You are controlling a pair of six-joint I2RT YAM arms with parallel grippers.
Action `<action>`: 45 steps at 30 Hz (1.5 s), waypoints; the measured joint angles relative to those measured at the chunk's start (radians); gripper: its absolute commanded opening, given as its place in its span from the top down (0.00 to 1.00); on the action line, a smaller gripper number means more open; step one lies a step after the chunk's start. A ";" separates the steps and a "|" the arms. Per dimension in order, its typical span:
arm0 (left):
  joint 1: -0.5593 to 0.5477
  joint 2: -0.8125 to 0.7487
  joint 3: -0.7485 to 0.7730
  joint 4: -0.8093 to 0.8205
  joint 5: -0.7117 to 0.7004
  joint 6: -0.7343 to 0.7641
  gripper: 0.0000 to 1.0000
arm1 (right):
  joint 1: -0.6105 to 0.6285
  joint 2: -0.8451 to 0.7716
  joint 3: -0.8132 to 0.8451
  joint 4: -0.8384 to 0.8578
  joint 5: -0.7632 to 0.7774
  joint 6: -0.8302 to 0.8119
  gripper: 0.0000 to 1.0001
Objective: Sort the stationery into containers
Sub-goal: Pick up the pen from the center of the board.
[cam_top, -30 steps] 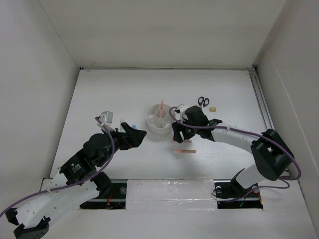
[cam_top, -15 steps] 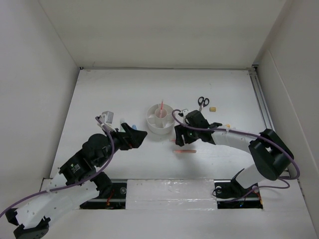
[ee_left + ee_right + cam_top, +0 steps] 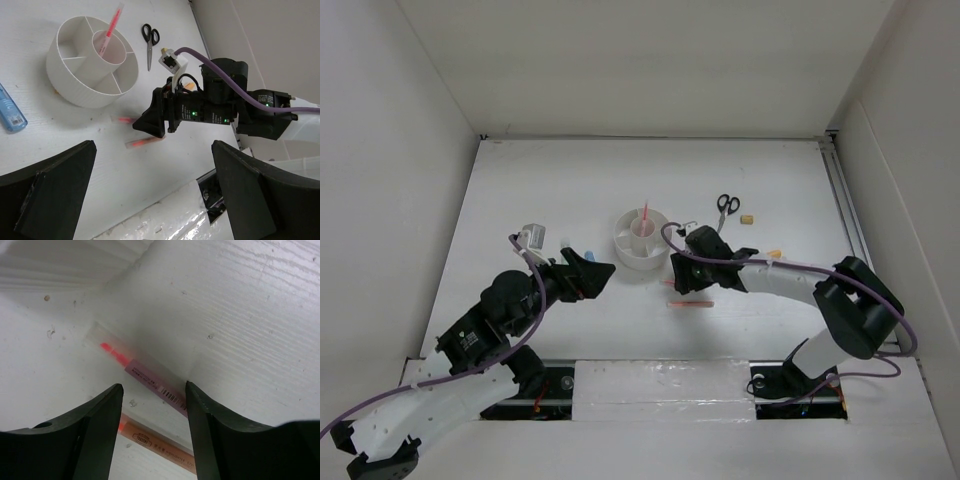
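Observation:
The round white organizer point(image 3: 642, 241) stands mid-table with one pink pen point(image 3: 644, 214) upright in its centre cup. My right gripper point(image 3: 680, 277) is low over the table just right of it, open. In the right wrist view its fingers point(image 3: 106, 410) straddle a pink pen point(image 3: 150, 374) that lies on the table, without touching it. An orange pen point(image 3: 161, 443) lies just nearer. My left gripper point(image 3: 594, 272) hovers left of the organizer point(image 3: 92, 62), wide open and holding nothing. Black-handled scissors point(image 3: 727, 205) and a tan eraser point(image 3: 748, 218) lie to the right.
A blue marker point(image 3: 12, 113) lies left of the organizer. A small orange-yellow marker point(image 3: 775, 254) lies beside the right forearm. The organizer's wall point(image 3: 70, 265) rises just beyond the right fingers. White side walls enclose the table.
My right gripper has shifted slightly left and down over the pens by the organizer, and its jaws have narrowed a little. The left arm has hardly moved.

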 measured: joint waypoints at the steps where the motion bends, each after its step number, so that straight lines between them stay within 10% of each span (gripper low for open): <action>1: 0.000 0.000 0.000 0.000 0.002 0.000 0.00 | 0.005 0.000 0.002 -0.011 0.010 0.005 0.42; 45: 0.000 -0.028 0.000 0.006 0.002 0.008 0.00 | 0.000 0.057 0.092 -0.166 0.166 0.115 1.00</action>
